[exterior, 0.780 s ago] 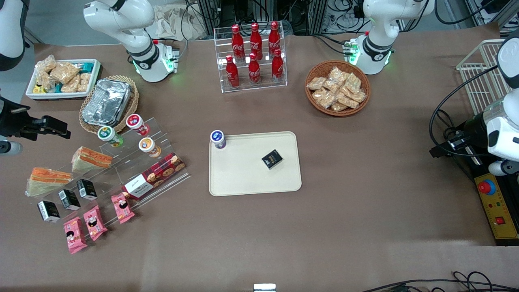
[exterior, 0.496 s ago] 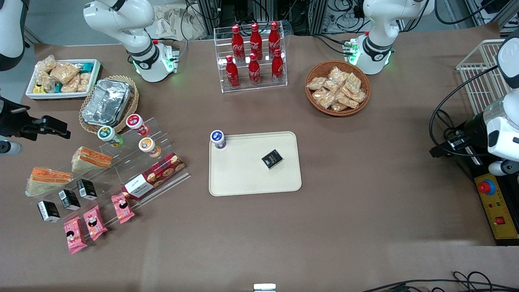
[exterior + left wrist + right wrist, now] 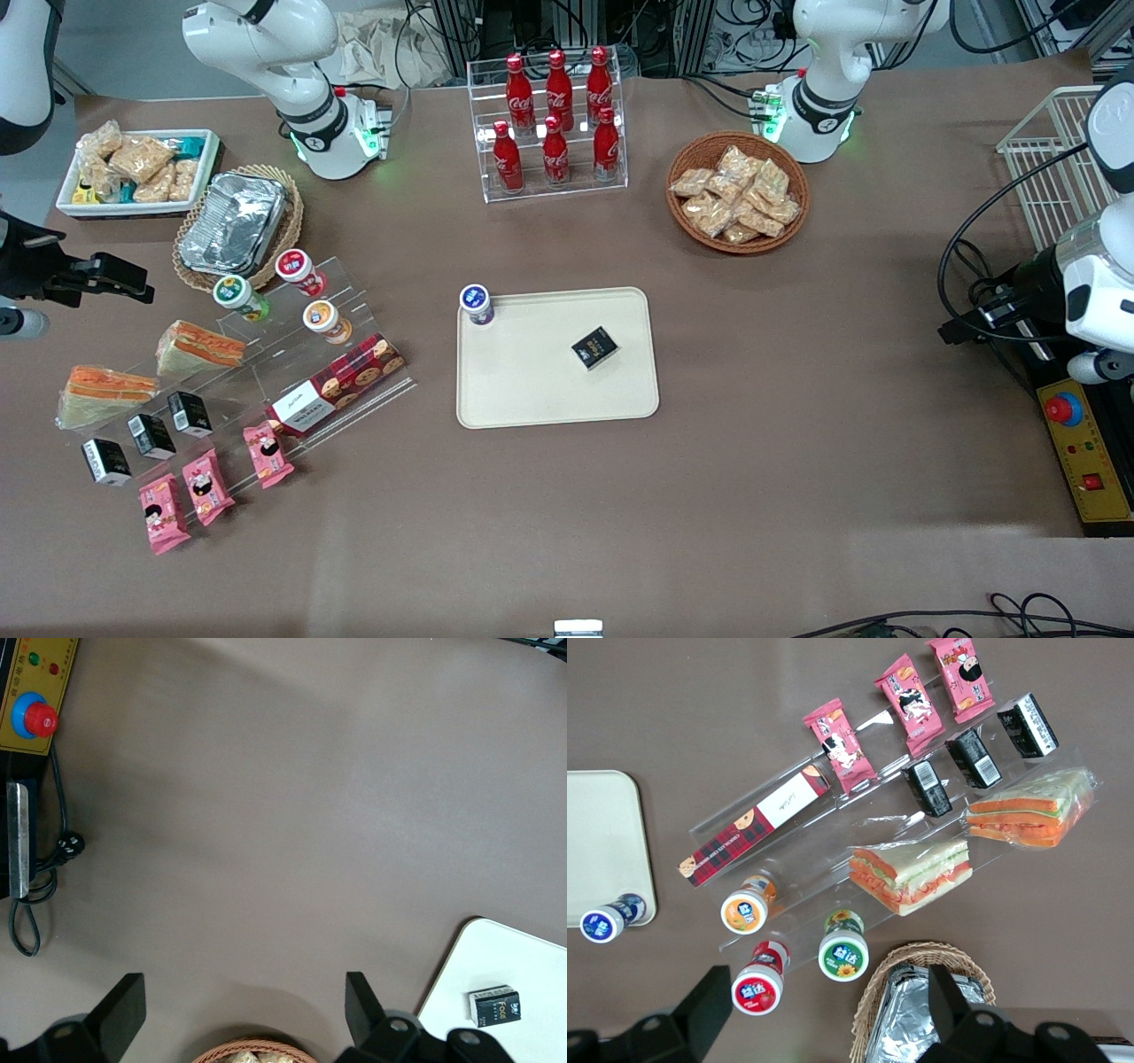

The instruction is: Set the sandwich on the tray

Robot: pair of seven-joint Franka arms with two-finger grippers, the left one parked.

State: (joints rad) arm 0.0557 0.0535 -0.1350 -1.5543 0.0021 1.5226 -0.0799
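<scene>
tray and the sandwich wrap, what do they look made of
The tray looks like matte cream plastic: smooth, evenly coloured, with a low moulded rim. The sandwich seems wrapped in clear glossy film, since its layers show through. The gripper hangs open above the display, near the foil container.

surface: brown table cover (image 3: pixel 797 461) | edge: white wire rack (image 3: pixel 1045 168) (parked arm's end) | lighting: even

The light is bright and even and comes from above. Shadows on the brown table (image 3: pixel 797 443) are soft and faint. The foil pan (image 3: pixel 232 221) in the upper part of the front view shines with glare. In the left wrist view the tray (image 3: pixel 532 961) looks washed-out white. The gripper (image 3: pixel 824 1001), hanging near the foil pan, shows as dark, slightly blurry fingers (image 3: pixel 709 1001) spread wide apart.
</scene>
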